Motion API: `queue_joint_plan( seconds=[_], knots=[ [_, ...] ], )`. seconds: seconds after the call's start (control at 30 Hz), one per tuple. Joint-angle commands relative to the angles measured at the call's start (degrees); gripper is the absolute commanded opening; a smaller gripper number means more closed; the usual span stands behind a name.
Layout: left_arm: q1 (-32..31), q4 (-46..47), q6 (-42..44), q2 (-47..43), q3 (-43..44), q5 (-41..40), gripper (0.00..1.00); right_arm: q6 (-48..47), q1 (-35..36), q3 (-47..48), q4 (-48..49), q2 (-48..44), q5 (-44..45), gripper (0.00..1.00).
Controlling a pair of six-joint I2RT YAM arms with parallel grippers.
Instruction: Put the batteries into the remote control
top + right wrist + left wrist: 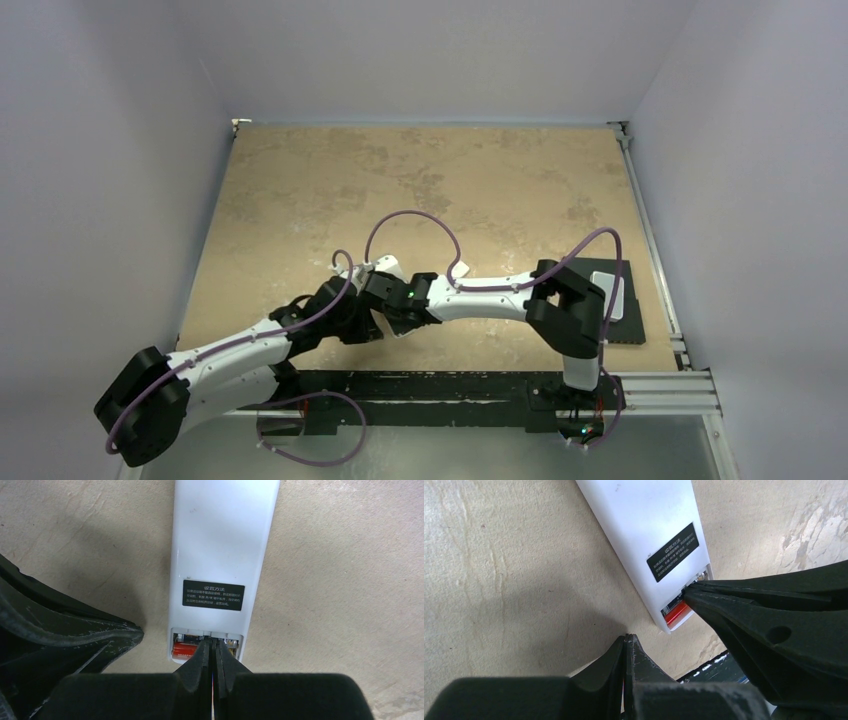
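The right pincer (pixel 212 642), tips together, sits in the open bay (pixel 231 643) of the remote control (pixel 222 540), battery (pixel 184 651) just left of it; press gently, bracing with the closed left pincer (pixel 626 637)

One remote control (pixel 220 545), two batteries (pixel 184 651) showing, one black label (pixel 213 595); two grippers of mine: left gripper (pixel 627 637), right gripper (pixel 214 642).

The top view looks down on the counter (pixel 420 180) from behind. Both close wrist views share the remote control (pixel 644 525)
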Motion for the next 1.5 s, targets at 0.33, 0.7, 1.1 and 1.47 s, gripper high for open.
queue_joint_plan(
  seconds=[0.33,0.7,1.1,1.47],
  knots=[
    [-0.13,-4.65,1.50,-1.82,4.94,-3.12,0.01,-1.15,-0.43,0.57,-3.27,-8.53,8.09,0.24],
    [-0.22,-7.22,-0.11,-3.39,7.11,-4.16,0.17,-8.70,-6.63,-6.37,0.29,-18.49,7.54,0.48],
    [-0.17,-14.76,0.03,-5.26,13.72,-8.73,0.34,-17.76,-18.07,-13.75,8.27,-25.43,-3.38,0.75],
    [-0.17,-24.76,3.45,-9.06,24.18,-15.07,0.60,-21.00,-27.28,-18.43,14.43,-23.83,-13.19,0.91]
  ],
)
